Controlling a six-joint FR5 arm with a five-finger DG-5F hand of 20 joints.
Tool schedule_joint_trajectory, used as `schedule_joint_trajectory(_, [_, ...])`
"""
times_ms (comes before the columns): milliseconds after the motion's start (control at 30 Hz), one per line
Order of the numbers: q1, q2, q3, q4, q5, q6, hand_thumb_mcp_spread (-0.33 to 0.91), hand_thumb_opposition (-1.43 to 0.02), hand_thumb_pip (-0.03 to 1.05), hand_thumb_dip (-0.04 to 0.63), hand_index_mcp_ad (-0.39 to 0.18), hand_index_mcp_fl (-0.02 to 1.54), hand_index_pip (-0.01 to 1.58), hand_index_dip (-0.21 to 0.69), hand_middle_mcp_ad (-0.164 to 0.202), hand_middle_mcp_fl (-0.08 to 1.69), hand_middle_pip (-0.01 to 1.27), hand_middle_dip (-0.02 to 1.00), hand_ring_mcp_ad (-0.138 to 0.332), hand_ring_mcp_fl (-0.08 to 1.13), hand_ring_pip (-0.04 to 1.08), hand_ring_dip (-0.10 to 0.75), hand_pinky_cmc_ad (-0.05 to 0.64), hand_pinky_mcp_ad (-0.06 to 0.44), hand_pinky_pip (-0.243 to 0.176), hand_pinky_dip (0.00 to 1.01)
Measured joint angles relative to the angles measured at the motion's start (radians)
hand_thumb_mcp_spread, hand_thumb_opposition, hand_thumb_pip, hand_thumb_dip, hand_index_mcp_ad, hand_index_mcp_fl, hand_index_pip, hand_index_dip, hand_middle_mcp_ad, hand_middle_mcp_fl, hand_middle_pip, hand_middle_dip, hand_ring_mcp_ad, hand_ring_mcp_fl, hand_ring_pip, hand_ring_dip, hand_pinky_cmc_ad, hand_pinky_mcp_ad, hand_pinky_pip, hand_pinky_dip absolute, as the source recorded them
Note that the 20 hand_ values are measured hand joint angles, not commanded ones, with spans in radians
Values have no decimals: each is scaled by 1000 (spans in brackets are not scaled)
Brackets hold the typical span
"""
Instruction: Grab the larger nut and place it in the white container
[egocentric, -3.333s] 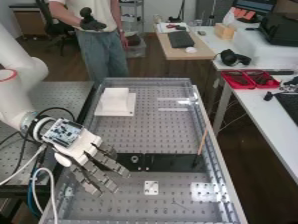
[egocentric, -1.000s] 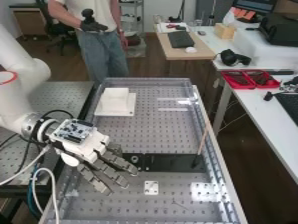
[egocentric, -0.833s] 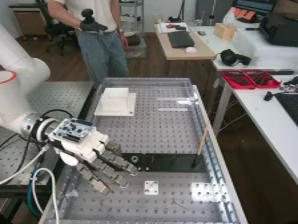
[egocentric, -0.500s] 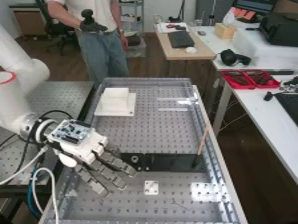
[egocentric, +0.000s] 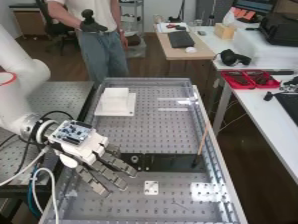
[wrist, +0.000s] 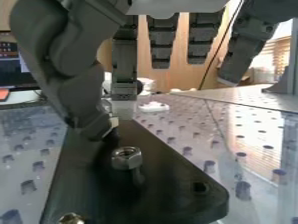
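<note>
Shifted nearer the silver hexagonal metal nut (wrist: 126, 158), the white-backed, grey-fingered hand (egocentric: 87, 148) held its fingers apart (clamping nothing), likely for grasping room.

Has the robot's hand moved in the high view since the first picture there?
Yes, the hand has shifted a little toward the view's right, so its fingers are now nearer to the small white plate with holes.

From here I see a robot lab: a white robot arm (egocentric: 20, 72) by a metal bench full of holes (egocentric: 149, 130), with a desk (egocentric: 259, 107) on the right.
</note>
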Motion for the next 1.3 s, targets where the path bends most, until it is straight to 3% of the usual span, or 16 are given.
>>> schedule_joint_trajectory(1300, [1,-9,11,-3,5,17,323,-866,745,236,-89,164,1546,202,61,17,134,229,161,10,87,119,386,312,-91,543])
